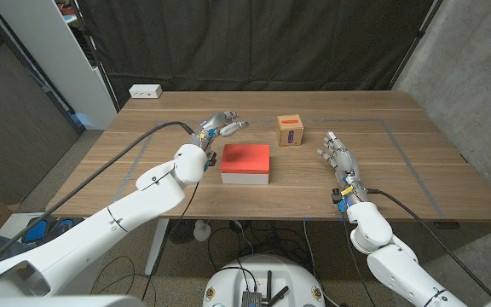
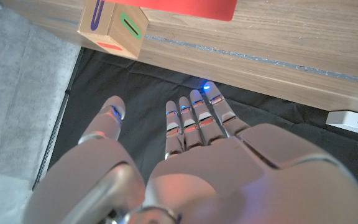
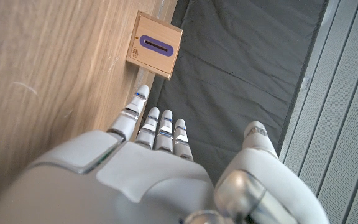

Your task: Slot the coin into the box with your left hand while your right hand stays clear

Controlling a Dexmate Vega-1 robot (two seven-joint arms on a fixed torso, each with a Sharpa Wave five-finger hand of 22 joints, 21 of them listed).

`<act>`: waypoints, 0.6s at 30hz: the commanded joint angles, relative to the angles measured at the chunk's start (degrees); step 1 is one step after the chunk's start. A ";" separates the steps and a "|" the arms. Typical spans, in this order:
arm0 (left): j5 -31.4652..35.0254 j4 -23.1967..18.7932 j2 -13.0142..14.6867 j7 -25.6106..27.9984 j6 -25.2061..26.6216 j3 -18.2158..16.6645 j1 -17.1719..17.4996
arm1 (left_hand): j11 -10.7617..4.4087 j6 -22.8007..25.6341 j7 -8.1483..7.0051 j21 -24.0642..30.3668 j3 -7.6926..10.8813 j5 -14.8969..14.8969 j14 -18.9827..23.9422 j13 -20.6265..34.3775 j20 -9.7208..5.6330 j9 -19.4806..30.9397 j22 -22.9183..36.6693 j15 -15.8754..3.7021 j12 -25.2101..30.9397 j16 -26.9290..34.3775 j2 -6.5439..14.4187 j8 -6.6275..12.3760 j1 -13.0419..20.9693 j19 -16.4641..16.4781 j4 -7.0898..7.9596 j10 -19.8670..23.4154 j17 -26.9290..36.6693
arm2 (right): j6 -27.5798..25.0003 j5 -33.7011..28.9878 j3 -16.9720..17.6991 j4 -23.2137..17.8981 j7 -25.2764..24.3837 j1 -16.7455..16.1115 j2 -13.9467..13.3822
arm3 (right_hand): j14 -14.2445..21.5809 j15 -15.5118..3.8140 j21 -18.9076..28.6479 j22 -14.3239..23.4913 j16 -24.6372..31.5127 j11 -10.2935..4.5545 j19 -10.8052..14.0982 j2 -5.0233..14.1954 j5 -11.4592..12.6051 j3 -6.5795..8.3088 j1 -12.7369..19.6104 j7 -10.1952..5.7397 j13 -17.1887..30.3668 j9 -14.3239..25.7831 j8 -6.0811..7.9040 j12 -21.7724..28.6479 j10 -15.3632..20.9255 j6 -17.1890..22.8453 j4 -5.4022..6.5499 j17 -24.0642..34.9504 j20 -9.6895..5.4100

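Head view, box: the small wooden box (image 1: 291,130) stands on the wooden table (image 1: 399,162), its front face carrying a purple oval with a slot; this is the landmark for everything below.
Head view, coin: I cannot make out a coin anywhere on the table or in either hand.
Head view, left hand: the left hand (image 1: 218,128) is raised above the table well to the left of the box, fingers apart and reaching toward it, holding nothing that I can see.
Head view, right hand: the right hand (image 1: 339,157) stands near the box, to its right and closer to the robot, fingers loosely spread and empty.
Head view, red block: a flat red-topped block with white sides (image 1: 245,164) lies left of the box and nearer the robot, just beside the left wrist.
Head view, power strip: a white power strip (image 1: 145,90) sits at the far edge, well left of the box.
Left wrist view, left hand: the fingers (image 2: 194,121) lie side by side, thumb apart, nothing between them; the box (image 2: 112,27) beyond shows purple, green and red marks on its faces.
Right wrist view, right hand: the right hand's fingers (image 3: 160,127) point at the box (image 3: 155,45), apart from it, thumb held wide, palm empty.
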 commanded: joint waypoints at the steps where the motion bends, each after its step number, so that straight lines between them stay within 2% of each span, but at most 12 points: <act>1: -6.39 4.65 1.69 4.34 -20.05 -8.17 8.64 | 0.20 -1.46 0.08 -1.19 -0.92 -0.17 -1.36 -0.02 -1.43 -0.22 0.10 -0.68 -1.09 -1.01 -0.84 -0.63 -0.51 -0.40 0.10 -1.62 0.19 | -0.18 -0.51 -0.58 -0.97 1.92 1.14 -1.45 | 0.48 -0.10 0.22 0.27 0.20 0.08 0.48 0.03 0.26 0.36 0.45 0.03 0.32 0.14 0.22 0.43 0.42 0.51 -0.07 0.13 0.01; 7: -9.50 8.62 -0.18 4.93 -27.64 -9.97 10.76 | 0.16 -2.87 -0.39 -2.53 -2.05 -0.43 -2.51 -0.07 -1.07 -0.40 0.10 -0.48 -1.94 -2.00 -1.49 -0.82 -1.77 -1.21 0.52 -2.66 0.29 | 0.66 -0.02 -0.77 -0.41 3.48 1.85 -1.78 | 0.48 -0.10 0.22 0.27 0.20 0.08 0.48 0.03 0.26 0.36 0.45 0.03 0.32 0.14 0.22 0.43 0.42 0.51 -0.07 0.13 0.01; 14: -13.19 13.59 -2.60 4.03 -37.03 -11.13 12.45 | 0.47 -4.36 0.00 -4.35 -3.87 -0.87 -3.57 -0.11 -1.22 -0.61 0.11 -0.13 -2.88 -3.20 -3.07 -0.95 -4.68 -1.93 1.19 -3.58 0.39 | 1.23 0.33 -1.01 0.34 4.65 2.40 -2.03 | 0.48 -0.10 0.22 0.27 0.20 0.08 0.48 0.03 0.26 0.36 0.45 0.03 0.32 0.14 0.22 0.43 0.42 0.51 -0.07 0.13 0.01; 18: -15.47 15.58 -3.88 3.22 -41.06 -11.80 13.45 | 0.48 -5.50 0.32 -5.65 -4.68 -0.99 -4.60 -0.19 -2.13 -0.74 0.11 -0.14 -3.75 -4.18 -3.86 -1.04 -5.97 -2.50 1.27 -4.88 0.37 | 2.24 0.18 -1.05 1.17 5.17 2.76 -1.99 | 0.48 -0.10 0.22 0.27 0.20 0.08 0.48 0.03 0.26 0.36 0.45 0.03 0.32 0.14 0.22 0.43 0.42 0.51 -0.07 0.13 0.01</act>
